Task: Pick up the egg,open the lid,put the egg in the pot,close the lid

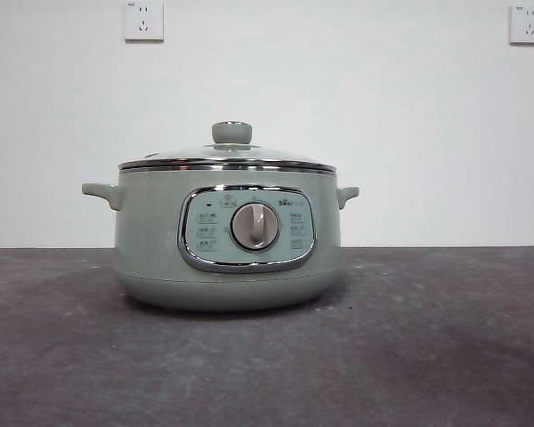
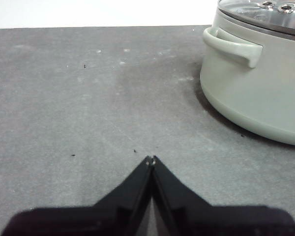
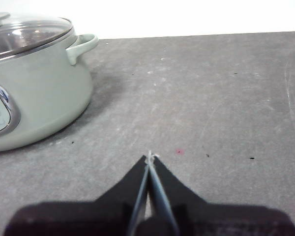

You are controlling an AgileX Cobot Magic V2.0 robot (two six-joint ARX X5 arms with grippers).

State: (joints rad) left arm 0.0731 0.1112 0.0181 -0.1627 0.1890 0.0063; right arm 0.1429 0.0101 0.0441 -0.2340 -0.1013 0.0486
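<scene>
Looking level across the table (image 1: 445, 356) in the front view, we see the pot (image 1: 151, 240) standing near the middle of the dark grey surface, its chrome-framed panel and silver dial (image 1: 254, 226) facing us. The lid (image 1: 227, 158) sits closed on the pot, chrome rim resting all round the pot's top edge, with its sage-green knob (image 1: 231, 132) upright at the centre. A small handle sticks out on each side of the pot. Two wall sockets (image 1: 143, 20) show on the white wall behind. We see no arm in this view, and we cannot find the egg in it.

From the left wrist view, our left pincer (image 2: 151, 159) hangs over bare table, its two black jaws pressed tip to tip and holding nothing. The pot stands well apart from it, one side handle (image 2: 232, 45) and part of the lid's glass in sight.

From the right wrist view, our right pincer (image 3: 150, 156) is likewise closed with tips meeting, nothing between them, over bare table. The pot stands well apart, with its other handle (image 3: 83, 45) and the edge of the front panel showing. No egg shows in either wrist view.
</scene>
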